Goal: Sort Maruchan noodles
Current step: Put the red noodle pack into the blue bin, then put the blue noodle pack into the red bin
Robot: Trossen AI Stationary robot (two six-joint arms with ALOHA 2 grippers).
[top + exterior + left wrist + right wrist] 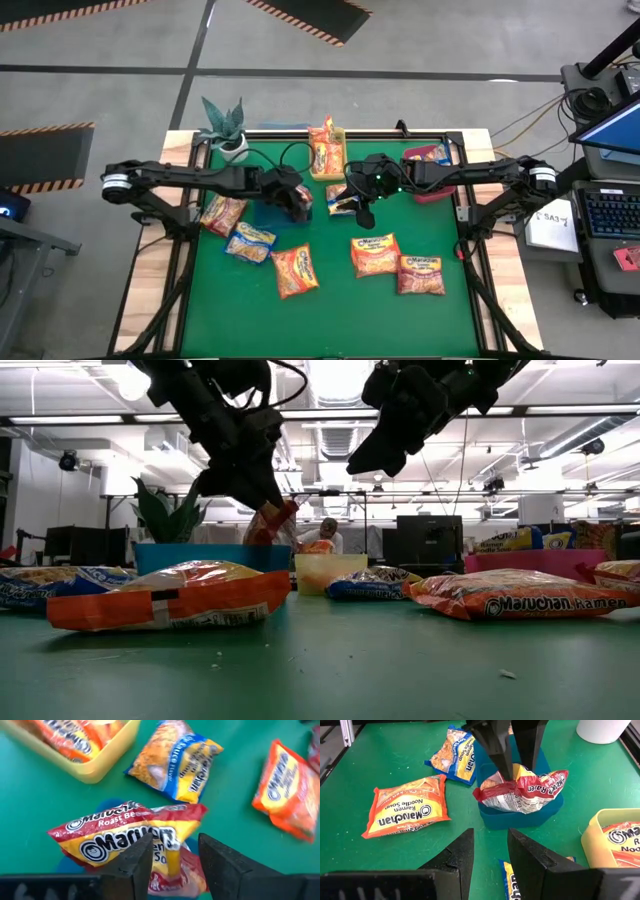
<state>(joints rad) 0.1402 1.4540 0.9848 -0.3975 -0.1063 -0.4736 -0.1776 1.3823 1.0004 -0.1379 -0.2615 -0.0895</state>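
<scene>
A red Maruchan noodle packet (530,790) sits tilted in the blue bin (520,817), its lower part on the bin's rim and inside. My left gripper (517,770) hangs just over it, open, with the packet's crumpled upper edge (172,857) between its fingers. My right gripper (362,212) hovers open and holds nothing, near the table's middle, above a blue-edged packet (340,197). Orange packets (295,270) (375,255) (420,275) and blue-edged ones (250,242) lie flat on the green mat. My left gripper's fingers (506,767) come from above at a slant and stand on either side of the red packet's upper edge (517,780). Whether they touch it, I cannot tell. The packet rests tilted in the blue bin.
A yellow bin (342,140) with orange packets stands at the far middle, and a red bin (437,192) at the far right under the right arm. A potted plant (225,125) stands at the far left corner. Bare mat lies along the near edge.
</scene>
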